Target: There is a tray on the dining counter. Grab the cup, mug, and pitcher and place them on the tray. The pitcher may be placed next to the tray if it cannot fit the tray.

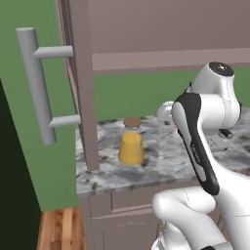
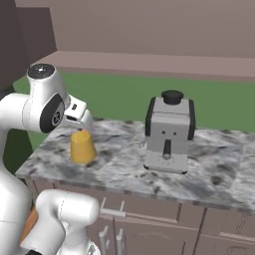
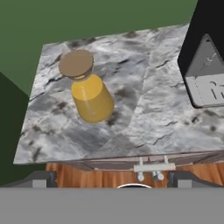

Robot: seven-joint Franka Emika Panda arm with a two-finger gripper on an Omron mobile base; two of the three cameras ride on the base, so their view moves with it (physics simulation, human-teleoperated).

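Note:
The pitcher (image 1: 131,146) (image 2: 82,147) (image 3: 89,98), a conical glass carafe of orange-yellow liquid with a round brown cork lid, stands upright near the left end of a grey-and-white marble counter (image 1: 166,163) (image 3: 144,118). My gripper (image 3: 113,178) hangs above it and a little toward the counter's front edge, not touching it. Its two dark fingertips (image 3: 41,177) stand wide apart, open, with nothing between them. In the right base view the hand (image 2: 80,118) covers the pitcher's lid. The tray, the cup and the mug are out of view.
A grey-and-black coffee machine (image 2: 169,134) (image 3: 205,74) stands on the counter to the pitcher's right. A tall cabinet panel (image 1: 83,88) with a long grey handle (image 1: 36,83) rises at the counter's left end. Wall cabinets hang above; drawers with metal handles (image 3: 153,167) sit below.

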